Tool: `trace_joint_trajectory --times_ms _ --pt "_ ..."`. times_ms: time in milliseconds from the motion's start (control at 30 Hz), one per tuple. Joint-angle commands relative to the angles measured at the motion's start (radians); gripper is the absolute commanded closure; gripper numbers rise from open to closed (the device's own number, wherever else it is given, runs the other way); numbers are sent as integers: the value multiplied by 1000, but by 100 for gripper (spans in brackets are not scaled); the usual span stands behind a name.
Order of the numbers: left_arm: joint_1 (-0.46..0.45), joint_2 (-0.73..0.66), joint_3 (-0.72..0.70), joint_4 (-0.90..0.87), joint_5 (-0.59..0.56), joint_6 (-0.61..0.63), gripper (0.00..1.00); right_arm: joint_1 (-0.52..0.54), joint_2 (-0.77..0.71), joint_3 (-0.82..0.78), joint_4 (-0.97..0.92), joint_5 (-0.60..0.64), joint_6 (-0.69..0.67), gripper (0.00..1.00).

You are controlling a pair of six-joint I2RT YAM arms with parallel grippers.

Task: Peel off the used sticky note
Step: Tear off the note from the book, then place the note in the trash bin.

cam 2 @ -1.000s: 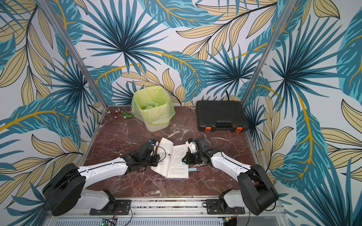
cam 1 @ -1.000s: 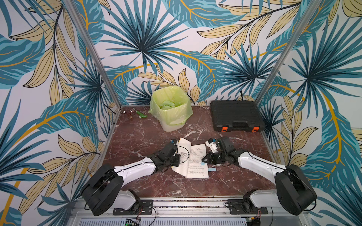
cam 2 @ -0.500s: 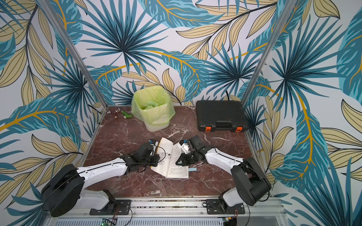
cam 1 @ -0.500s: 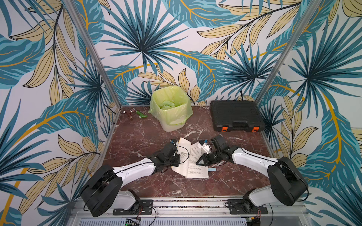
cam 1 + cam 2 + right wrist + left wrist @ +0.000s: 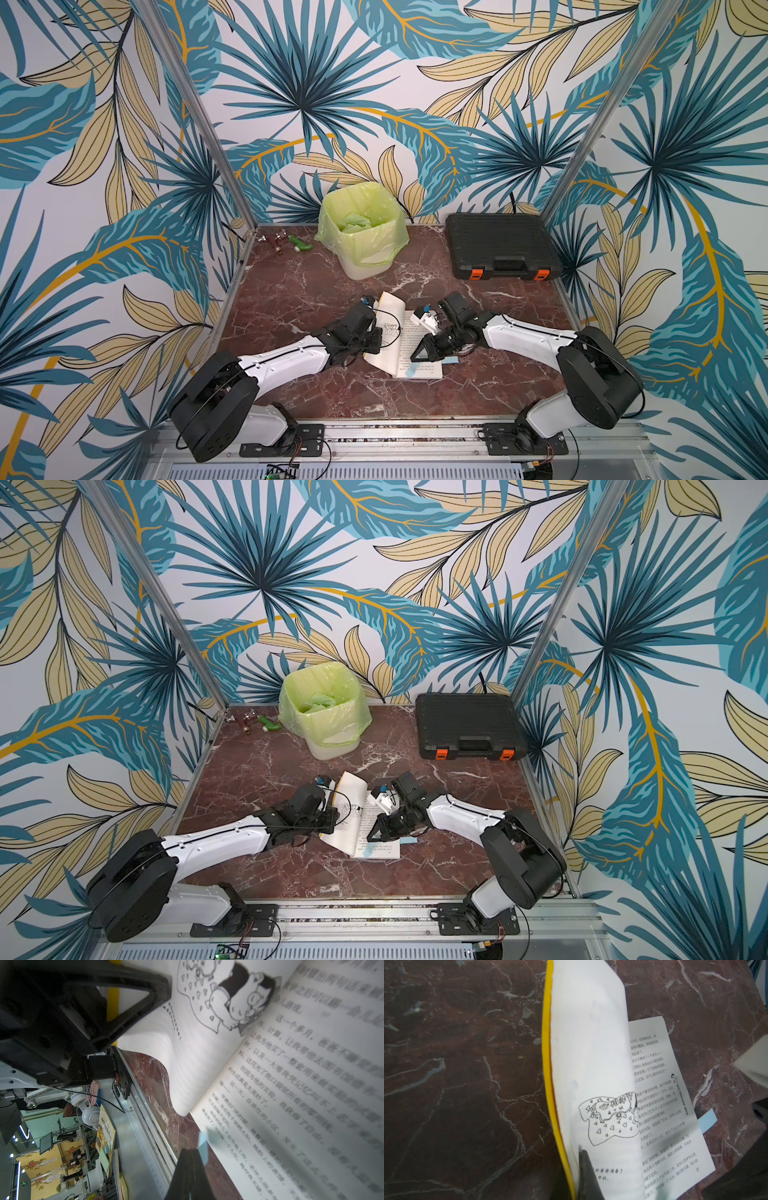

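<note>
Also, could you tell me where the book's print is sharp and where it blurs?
Both top views: evenly lit, sharp, but the book too small to read. Left wrist view: print legible. Right wrist view: much of the print heavily blurred, sticky note blurred too.

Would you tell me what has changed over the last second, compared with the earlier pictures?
The right gripper, fingers shut, has swung across the open book from its right edge toward its near edge. Its tips are now at the blue sticky note there; whether the note is pinched is unclear. The left gripper stays clamped on the left-hand pages. The bin and black case are unchanged.
</note>
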Motion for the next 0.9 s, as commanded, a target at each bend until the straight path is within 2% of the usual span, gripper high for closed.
trace_joint_trajectory --times_ms 0,267,500,700,867 --pt "5 6 -7 9 -35 8 100 -2 -50 33 -57 83 -27 100" --pt "6 -3 -10 10 -35 9 100 -168 -206 153 -57 227 5 100" --pt "6 -1 -6 7 -31 7 100 -200 -164 391 20 352 8 100" --pt "6 -9 -6 6 -33 6 100 -199 -23 606 274 279 65 100" --pt "6 -24 -8 -8 -37 8 100 -183 215 917 259 248 97 100"
